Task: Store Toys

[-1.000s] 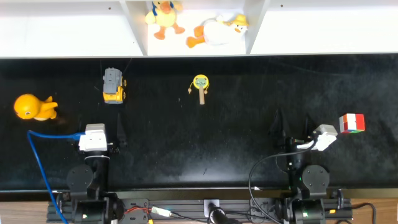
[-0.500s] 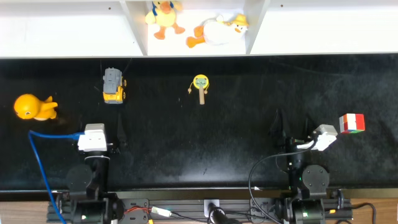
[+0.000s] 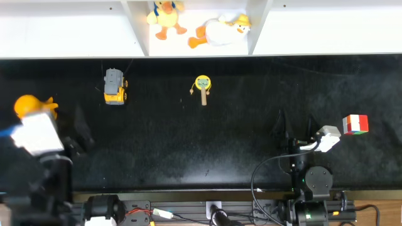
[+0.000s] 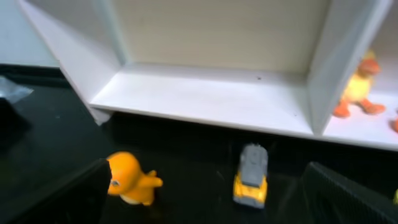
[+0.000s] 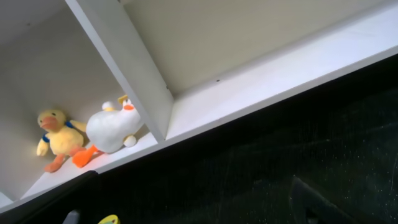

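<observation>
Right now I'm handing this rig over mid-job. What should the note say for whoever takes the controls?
Left claw: open, empty, above the table facing the orange duck.
Right claw: open, empty, near the colour cube at the table's right side.
Done: yellow plush duck and white plush duck lie in the middle compartment of the shelf.
Left: orange duck, toy truck, yellow rattle and colour cube sit on the black table, none held. The orange duck looks like the likely next pick for the left arm.
</observation>
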